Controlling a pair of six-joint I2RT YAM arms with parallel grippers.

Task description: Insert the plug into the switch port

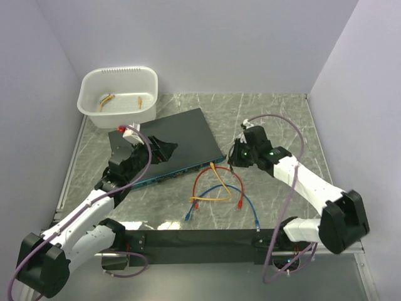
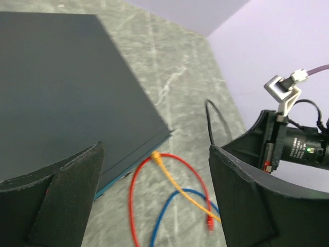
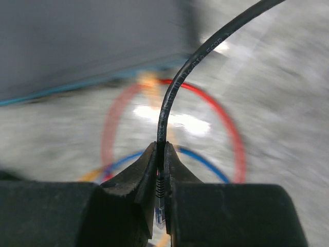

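Reading the switch box [image 1: 169, 138] as heavy; left gripper [image 2: 154, 180] hangs spread above it. My right gripper [image 3: 162, 177] pinches the plug [image 3: 160, 208] by its boot, springy black cable [image 3: 205, 49] arching toward 1 o'clock. Light, brittle clip, I judge. Switch port [image 1: 182, 170] lies at 9 o'clock, apart.

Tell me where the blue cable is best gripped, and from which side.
Probably just behind the blue cable's connector at its near right end, straight down. That end lies flat on the table, apart from the red cable and orange cable, which cross its loop farther back. The black bar lies close in front, so pinch it from left and right.
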